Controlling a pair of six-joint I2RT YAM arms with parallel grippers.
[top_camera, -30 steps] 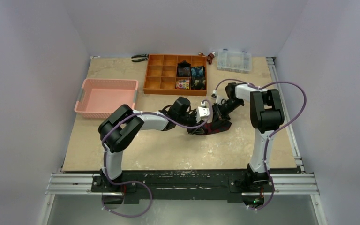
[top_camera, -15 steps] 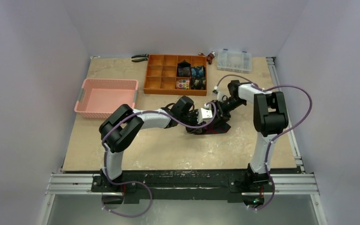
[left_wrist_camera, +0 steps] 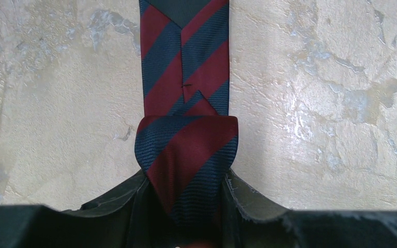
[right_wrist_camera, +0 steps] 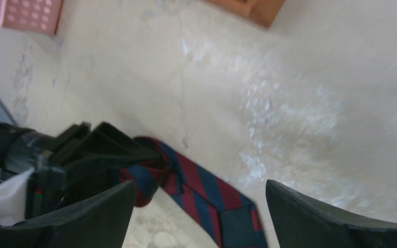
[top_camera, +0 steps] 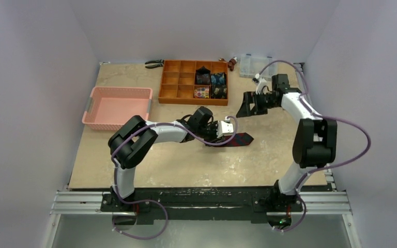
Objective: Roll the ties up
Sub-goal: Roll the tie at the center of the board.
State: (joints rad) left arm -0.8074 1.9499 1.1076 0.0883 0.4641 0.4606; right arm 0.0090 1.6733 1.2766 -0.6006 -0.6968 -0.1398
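Observation:
A navy tie with red diagonal stripes point(left_wrist_camera: 186, 72) lies on the table, its near end wound into a small roll point(left_wrist_camera: 186, 155). My left gripper point(left_wrist_camera: 186, 181) is shut on that roll, a finger on either side. In the top view the left gripper point(top_camera: 220, 130) sits mid-table with the tie's flat wide end point(top_camera: 242, 138) trailing to its right. My right gripper point(top_camera: 244, 108) hangs open above and behind the tie, touching nothing. Its wrist view looks down between wide-apart fingers point(right_wrist_camera: 90, 217) at the tie point(right_wrist_camera: 207, 188) and the left gripper point(right_wrist_camera: 82, 150).
An orange divided organiser point(top_camera: 178, 85) at the back holds several small rolled ties point(top_camera: 210, 82) in its right compartments. A pink basket point(top_camera: 116, 106) stands at the left. Pliers point(top_camera: 154, 63) and a clear plastic box point(top_camera: 252, 63) lie along the back edge.
My right gripper has opened, let go of the tie and drawn back up to the right. The left gripper has stayed shut on the roll; the tie's wide end now lies uncovered.

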